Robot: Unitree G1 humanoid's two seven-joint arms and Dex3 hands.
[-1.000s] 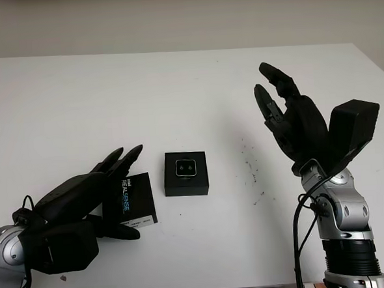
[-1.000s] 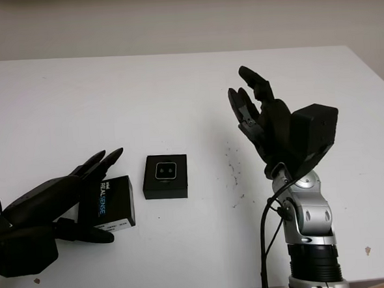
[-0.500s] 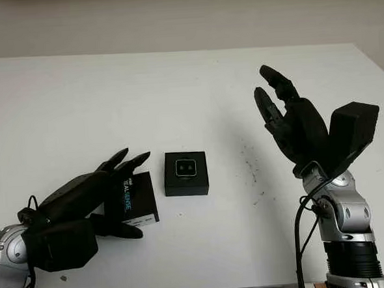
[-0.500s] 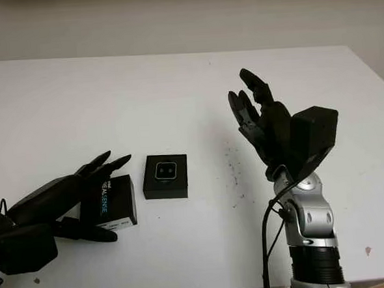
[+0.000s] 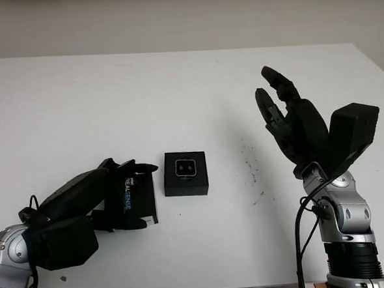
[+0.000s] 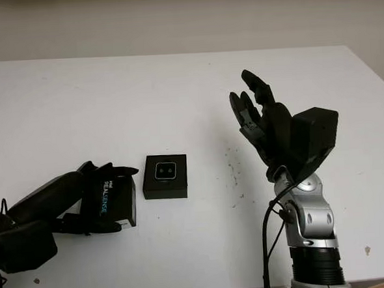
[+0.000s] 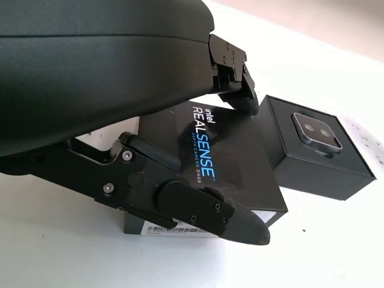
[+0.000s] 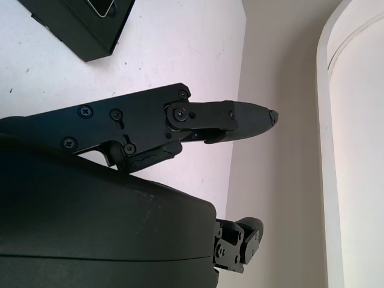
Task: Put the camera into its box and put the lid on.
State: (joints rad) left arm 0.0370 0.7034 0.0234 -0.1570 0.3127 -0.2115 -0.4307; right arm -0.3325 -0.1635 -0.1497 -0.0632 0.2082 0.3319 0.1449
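Camera [image 5: 185, 166] sits face up in the open black box [image 5: 186, 174], which stands on the white table [image 5: 176, 93] and serves as the reference for everything else. Just to the left of that box, close beside it, is the black lid [image 5: 135, 199] printed with REALSENSE lettering, lying flat with the lettering up, with a white label strip along its near side. The left hand [image 5: 94, 202] is closed around this lid: its fingers [image 7: 234, 90] curl over the lid's far edge next to the box, while the thumb presses against the near edge, so the lid is pinched between them. In the left wrist view the lid's corner comes very close to the box's side, though whether they touch cannot be told. Well to the right of the box, the right hand [image 5: 288, 122] is raised above the table with the palm turned toward the box, open and holding nothing. Small dark specks [image 5: 251, 170] mark the table between the box and that hand.
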